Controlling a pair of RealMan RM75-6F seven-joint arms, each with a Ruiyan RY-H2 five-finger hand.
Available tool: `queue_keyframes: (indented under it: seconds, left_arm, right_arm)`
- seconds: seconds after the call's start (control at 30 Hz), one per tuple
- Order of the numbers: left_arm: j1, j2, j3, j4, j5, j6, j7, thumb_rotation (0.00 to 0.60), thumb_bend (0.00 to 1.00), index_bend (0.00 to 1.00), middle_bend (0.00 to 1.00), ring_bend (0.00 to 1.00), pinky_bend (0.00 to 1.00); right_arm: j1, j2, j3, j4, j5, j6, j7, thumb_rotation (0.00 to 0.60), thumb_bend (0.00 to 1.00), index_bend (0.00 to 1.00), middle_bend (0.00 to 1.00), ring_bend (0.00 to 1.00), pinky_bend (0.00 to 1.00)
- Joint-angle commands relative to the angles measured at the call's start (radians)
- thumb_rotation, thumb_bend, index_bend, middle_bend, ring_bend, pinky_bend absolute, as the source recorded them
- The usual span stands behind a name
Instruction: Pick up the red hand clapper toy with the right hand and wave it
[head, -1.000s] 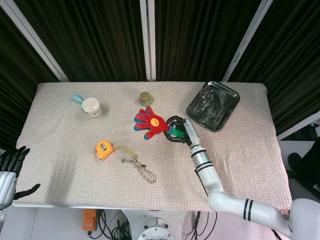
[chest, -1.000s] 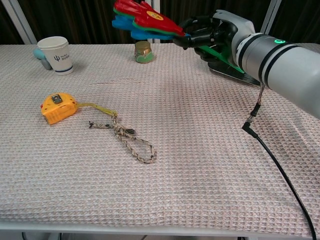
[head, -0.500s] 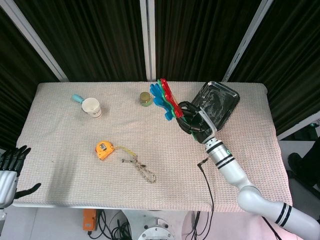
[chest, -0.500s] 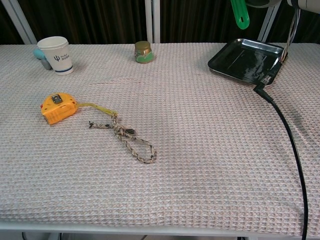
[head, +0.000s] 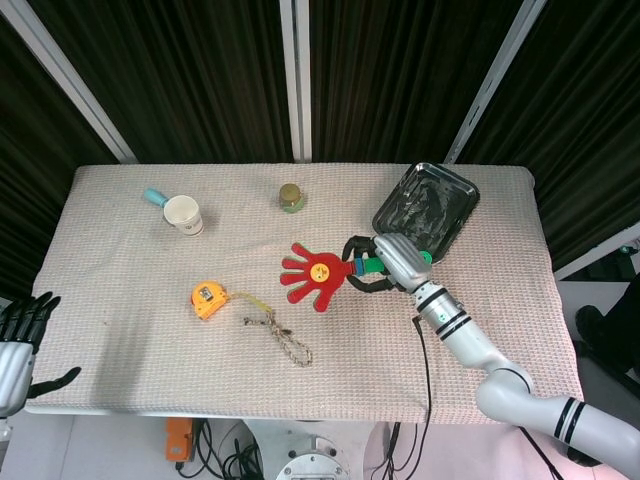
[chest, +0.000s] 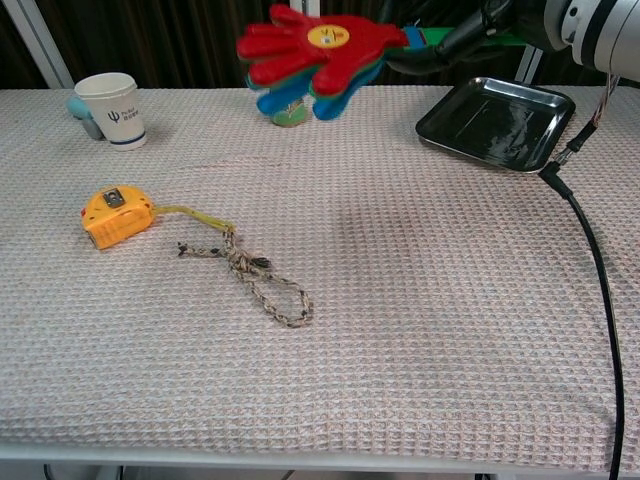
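My right hand (head: 385, 265) (chest: 470, 30) grips the green handle of the red hand clapper toy (head: 313, 274) (chest: 318, 44) and holds it in the air above the middle of the table. The toy's red palm with a yellow disc faces up, and blue and green layers show beneath it in the chest view. Its fingers point to the left. My left hand (head: 22, 330) hangs off the table's front left corner, fingers apart, holding nothing.
On the woven cloth lie an orange tape measure (head: 207, 299) with a rope loop (head: 285, 338), a white paper cup (head: 184, 214), a small jar (head: 291, 197) and a black tray (head: 428, 211) at the back right. A black cable (chest: 585, 250) trails from my right arm.
The right hand turned the clapper and rose slightly, so its palm now lies flat over mid-table. The left hand stayed still.
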Motion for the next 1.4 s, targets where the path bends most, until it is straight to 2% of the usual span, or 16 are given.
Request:
queue_keyframes:
  seconds: [0.03, 0.13, 0.2, 0.3, 0.4, 0.43, 0.57, 0.73, 0.83, 0.93, 1.0, 1.13, 1.23, 1.3, 1.33, 1.4]
  left_arm:
    - [0.0, 0.001, 0.0, 0.0, 0.0, 0.001, -0.001, 0.6, 0.06, 0.04, 0.02, 0.0, 0.02]
    - [-0.001, 0.002, -0.001, -0.001, 0.001, 0.001, 0.0, 0.6, 0.06, 0.04, 0.02, 0.0, 0.02]
    - [-0.002, 0.001, 0.0, -0.002, 0.002, -0.001, 0.001, 0.6, 0.06, 0.04, 0.02, 0.0, 0.02]
    - [-0.004, 0.0, 0.0, -0.001, -0.001, -0.007, 0.002, 0.6, 0.06, 0.04, 0.02, 0.0, 0.02]
    - [-0.005, -0.002, 0.0, 0.001, -0.004, -0.01, -0.001, 0.6, 0.06, 0.04, 0.02, 0.0, 0.02]
    - [-0.005, -0.002, 0.0, 0.001, -0.003, -0.01, 0.0, 0.6, 0.06, 0.04, 0.02, 0.0, 0.02]
    - [-0.007, 0.001, 0.0, -0.002, -0.001, -0.01, 0.0, 0.6, 0.06, 0.04, 0.02, 0.0, 0.02]
    - [-0.008, 0.0, -0.001, -0.002, -0.001, -0.01, 0.002, 0.6, 0.06, 0.04, 0.02, 0.0, 0.02]
    - [-0.008, 0.0, -0.001, -0.002, 0.0, -0.008, 0.002, 0.6, 0.06, 0.04, 0.02, 0.0, 0.02]
    - [-0.008, 0.001, 0.0, -0.002, 0.001, -0.008, 0.003, 0.6, 0.06, 0.04, 0.02, 0.0, 0.02]
    - [-0.008, 0.0, 0.0, -0.002, 0.002, -0.009, 0.004, 0.6, 0.06, 0.04, 0.02, 0.0, 0.02]
    - [-0.012, -0.002, -0.001, -0.004, 0.003, -0.013, 0.007, 0.6, 0.06, 0.04, 0.02, 0.0, 0.02]
    - [-0.014, -0.004, 0.0, -0.007, 0.005, -0.014, 0.012, 0.6, 0.06, 0.04, 0.02, 0.0, 0.02]
    - [-0.014, -0.004, 0.001, -0.007, 0.003, -0.015, 0.013, 0.6, 0.06, 0.04, 0.02, 0.0, 0.02]
    - [-0.013, -0.004, 0.001, -0.007, 0.002, -0.015, 0.013, 0.6, 0.06, 0.04, 0.02, 0.0, 0.02]
    - [-0.011, -0.004, 0.0, -0.005, 0.0, -0.013, 0.011, 0.6, 0.06, 0.04, 0.02, 0.0, 0.02]
  right_arm:
    - [0.068, 0.052, -0.091, -0.031, 0.248, 0.057, -0.32, 0.6, 0.44, 0.93, 0.83, 0.84, 1.0]
    - [0.064, 0.047, -0.068, -0.066, 0.273, 0.079, -0.181, 0.6, 0.44, 0.93, 0.83, 0.84, 1.0]
    - [0.053, 0.032, -0.049, -0.072, 0.235, 0.102, -0.061, 0.6, 0.44, 0.93, 0.81, 0.84, 1.0]
    - [0.026, 0.004, -0.023, -0.077, 0.15, 0.147, 0.187, 0.6, 0.42, 0.93, 0.79, 0.84, 1.0]
    - [-0.006, -0.003, 0.024, -0.111, 0.126, 0.145, 0.547, 0.6, 0.39, 0.92, 0.78, 0.84, 1.0]
    - [-0.018, 0.001, 0.049, -0.124, 0.117, 0.131, 0.705, 0.6, 0.39, 0.92, 0.78, 0.84, 1.0]
    - [-0.044, 0.018, 0.099, -0.112, 0.052, 0.105, 1.124, 0.6, 0.36, 0.92, 0.78, 0.84, 1.0]
    - [-0.043, 0.051, 0.098, -0.064, -0.04, 0.089, 1.504, 0.6, 0.35, 0.9, 0.78, 0.84, 1.0]
    - [-0.029, 0.066, 0.072, -0.02, -0.094, 0.104, 1.658, 0.6, 0.35, 0.9, 0.78, 0.84, 1.0]
    - [-0.006, 0.076, 0.031, 0.028, -0.139, 0.126, 1.742, 0.6, 0.34, 0.9, 0.78, 0.84, 1.0]
    - [0.019, 0.078, -0.013, 0.08, -0.178, 0.134, 1.652, 0.6, 0.35, 0.9, 0.78, 0.84, 1.0]
    - [0.091, 0.015, -0.123, 0.195, -0.217, 0.139, 1.15, 0.6, 0.33, 0.9, 0.79, 0.84, 1.0]
    - [0.123, -0.034, -0.178, 0.252, -0.213, 0.153, 0.824, 0.6, 0.33, 0.89, 0.79, 0.84, 1.0]
    - [0.131, -0.077, -0.198, 0.306, -0.205, 0.193, 0.576, 0.6, 0.35, 0.89, 0.8, 0.84, 1.0]
    - [0.133, -0.112, -0.21, 0.342, -0.201, 0.231, 0.406, 0.6, 0.36, 0.88, 0.8, 0.84, 1.0]
    - [0.133, -0.156, -0.226, 0.383, -0.193, 0.281, 0.202, 0.6, 0.37, 0.88, 0.8, 0.84, 1.0]
